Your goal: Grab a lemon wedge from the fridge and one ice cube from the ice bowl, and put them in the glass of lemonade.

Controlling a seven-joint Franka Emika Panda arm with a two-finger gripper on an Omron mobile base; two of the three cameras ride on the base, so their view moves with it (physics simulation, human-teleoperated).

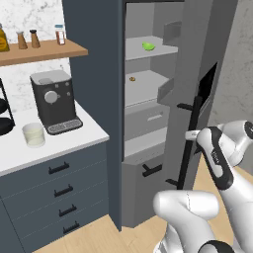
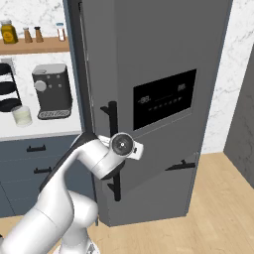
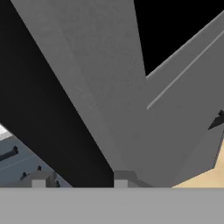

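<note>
Kitchen fridge (image 1: 148, 123) door stands ajar, end effector (image 3: 78, 183) at its handle (image 2: 113, 149), grip state unclear.

I see the fridge (image 1: 148, 123), tall and dark grey, door swung open on light grey shelves. Lemon wedge (image 1: 148, 46), tiny, yellow-green, lies on the upper shelf. Glass of lemonade (image 1: 34, 134), pale tumbler, upright on the worktop (image 1: 74, 141) beside the coffee machine (image 1: 53, 101).

no readable text anywhere, faint pale marks on the black dispenser panel (image 2: 164, 99) of the fridge (image 2: 149, 49) door too blurred to read, jar labels on the far left shelf (image 1: 44, 51) illegible
</note>
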